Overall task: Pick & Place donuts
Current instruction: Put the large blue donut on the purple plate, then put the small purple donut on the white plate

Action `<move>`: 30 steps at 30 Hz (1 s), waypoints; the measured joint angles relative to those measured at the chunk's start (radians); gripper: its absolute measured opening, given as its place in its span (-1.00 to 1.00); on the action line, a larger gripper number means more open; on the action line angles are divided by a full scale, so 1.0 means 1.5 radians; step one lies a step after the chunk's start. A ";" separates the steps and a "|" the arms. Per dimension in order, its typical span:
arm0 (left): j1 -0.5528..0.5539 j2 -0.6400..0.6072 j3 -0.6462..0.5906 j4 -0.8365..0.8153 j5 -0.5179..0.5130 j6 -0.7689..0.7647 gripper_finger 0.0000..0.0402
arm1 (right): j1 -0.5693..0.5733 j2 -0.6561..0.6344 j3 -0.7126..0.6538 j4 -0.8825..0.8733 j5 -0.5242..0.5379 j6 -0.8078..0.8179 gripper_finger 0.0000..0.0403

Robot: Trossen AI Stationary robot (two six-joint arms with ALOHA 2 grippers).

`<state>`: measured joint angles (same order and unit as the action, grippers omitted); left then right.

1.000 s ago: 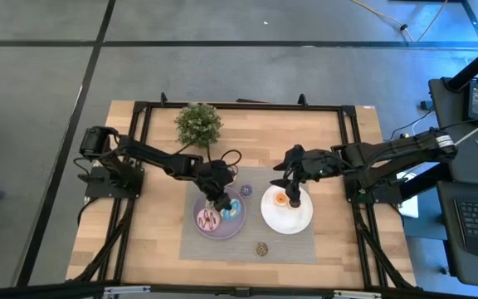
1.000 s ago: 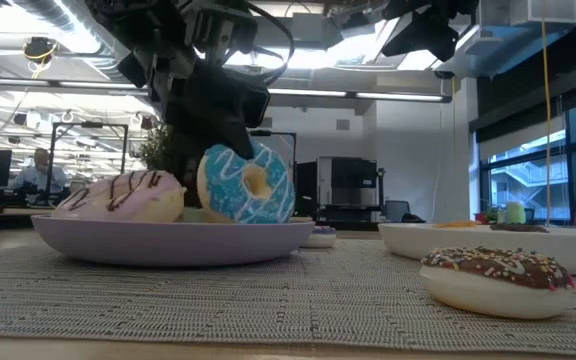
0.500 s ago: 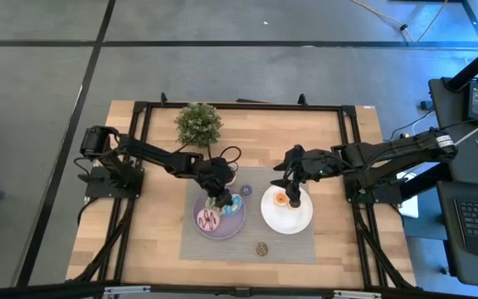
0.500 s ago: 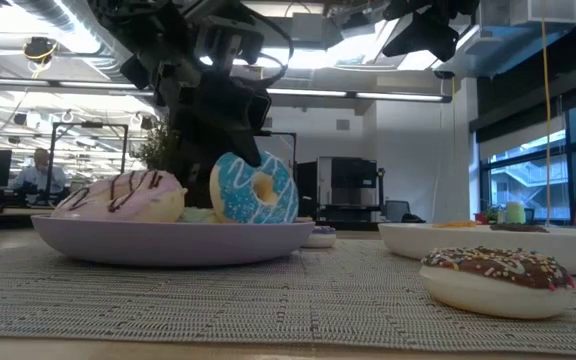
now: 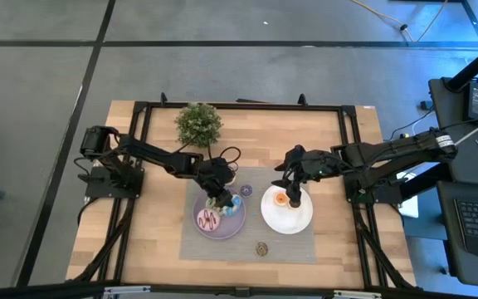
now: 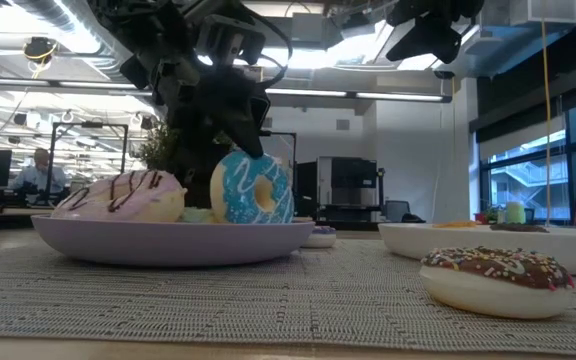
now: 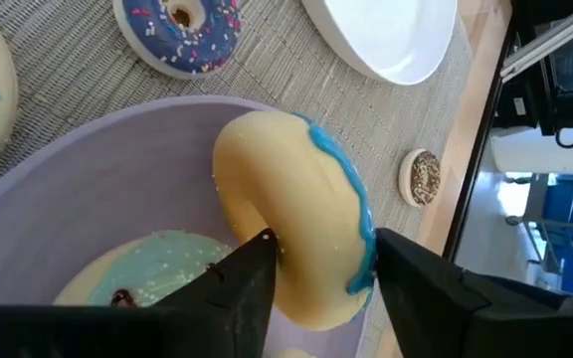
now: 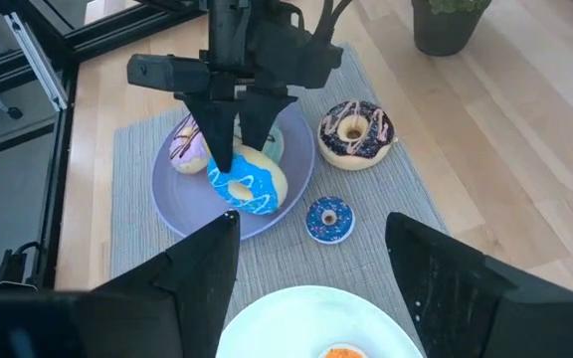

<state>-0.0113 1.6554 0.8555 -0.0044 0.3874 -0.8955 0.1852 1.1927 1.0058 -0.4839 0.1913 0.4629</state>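
My left pincer (image 7: 311, 264) has let go of the blue donut (image 7: 296, 224); it looks light, rigid, maybe slippery.

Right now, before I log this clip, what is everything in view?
blue-iced toy donut: one, standing on edge on the lilac plate
pink-iced toy donut with chocolate drizzle: one, on the lilac plate
pale green toy donut: one, flat on the lilac plate
orange toy donut: one, on the white plate
small dark blue toy donut: one, on the mat between the plates
dark donut with white icing: one, on the mat
chocolate sprinkled donut: one, at the mat's front
round lilac plate: one
round white plate: one
green potted plant: one, at the table's back
grey woven mat: one
wooden table: one
left hand: opening around the blue donut, released
right hand: open above the white plate
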 joint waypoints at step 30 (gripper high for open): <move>0.014 -0.094 0.000 -0.170 -0.053 -0.001 -0.05 | 0.000 0.000 0.001 -0.008 0.000 -0.002 0.26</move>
<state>0.0093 1.5148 0.8558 -0.2589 0.3073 -0.8975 0.1852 1.1926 1.0065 -0.4959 0.1912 0.4593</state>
